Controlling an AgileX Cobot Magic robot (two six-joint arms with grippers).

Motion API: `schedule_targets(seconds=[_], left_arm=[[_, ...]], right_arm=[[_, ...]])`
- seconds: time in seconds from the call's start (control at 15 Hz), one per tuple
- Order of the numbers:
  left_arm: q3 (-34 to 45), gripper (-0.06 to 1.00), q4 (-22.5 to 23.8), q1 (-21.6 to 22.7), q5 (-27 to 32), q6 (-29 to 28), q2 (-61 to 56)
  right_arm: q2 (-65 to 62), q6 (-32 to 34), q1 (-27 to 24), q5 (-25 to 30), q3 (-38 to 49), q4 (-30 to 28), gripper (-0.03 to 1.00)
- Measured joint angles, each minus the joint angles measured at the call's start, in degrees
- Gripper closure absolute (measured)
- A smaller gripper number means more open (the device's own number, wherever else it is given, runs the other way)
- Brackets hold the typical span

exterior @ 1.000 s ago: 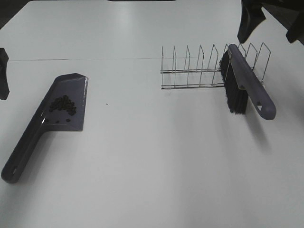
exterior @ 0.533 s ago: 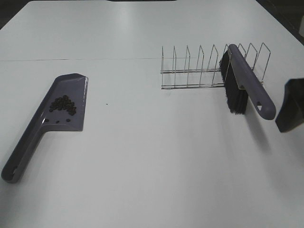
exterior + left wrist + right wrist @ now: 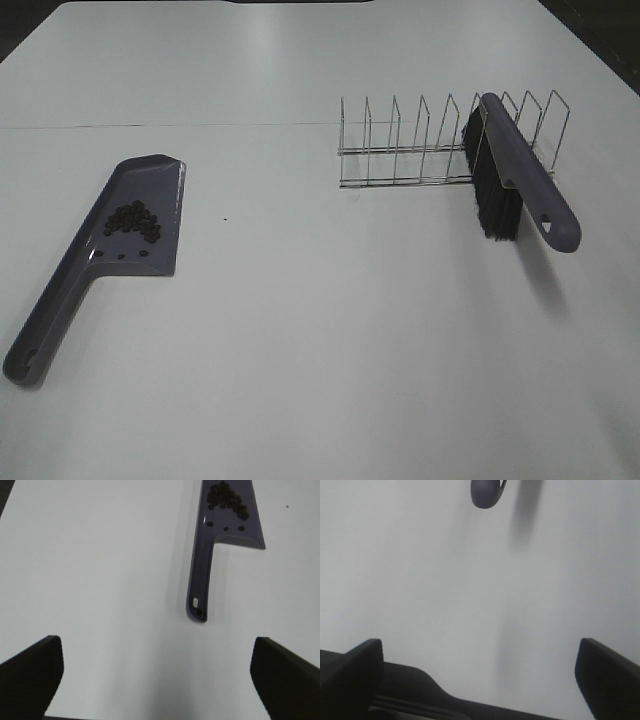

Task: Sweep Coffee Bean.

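Table (image 3: 330, 340): a plain white surface that fills the high view.

Dustpan (image 3: 95, 250): purple, lying flat on the table's left side, its long handle pointing toward the near edge.

Beans (image 3: 132, 220): a loose cluster of tiny dark ovals inside the dustpan's tray — a few strays lie nearer the handle end. The left wrist view shows them in the tray too (image 3: 227, 500).

Rack (image 3: 420, 140): a wire rack with upright loops, standing on the table's right side, well apart from the dustpan.

Brush (image 3: 515, 175): purple handle with black bristles, propped tilted in the rack, bristles hanging down toward the table and the handle tip jutting out past the rack.

Left gripper (image 3: 155, 675): out of the high view; its wrist view shows two dark fingers spread wide, holding nothing, above bare table near the dustpan's handle end.

Right gripper (image 3: 480, 675): also out of the high view — fingers spread wide and empty, over bare table, with the brush's handle tip (image 3: 487, 492) ahead.
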Motion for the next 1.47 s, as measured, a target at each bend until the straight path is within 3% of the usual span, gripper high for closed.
schedule_targets(seconds=[0.2,0.53,1.47], left_arm=[[0.06,0.03,0.00,0.00,0.40,1.03,-5.04],[0.52,0.03,0.00,0.00,5.61,6.76,-5.56],[1.32,0.03,0.00,0.00,5.67,7.33,-22.17]], right_arm=[[-9.40,0.00,0.00,0.17,3.04,0.11,0.01],[-14.84,0.00,0.00,0.52,3.15,0.46,0.01],[-16.84,0.00,0.00,0.52,3.32,1.49,0.01]])
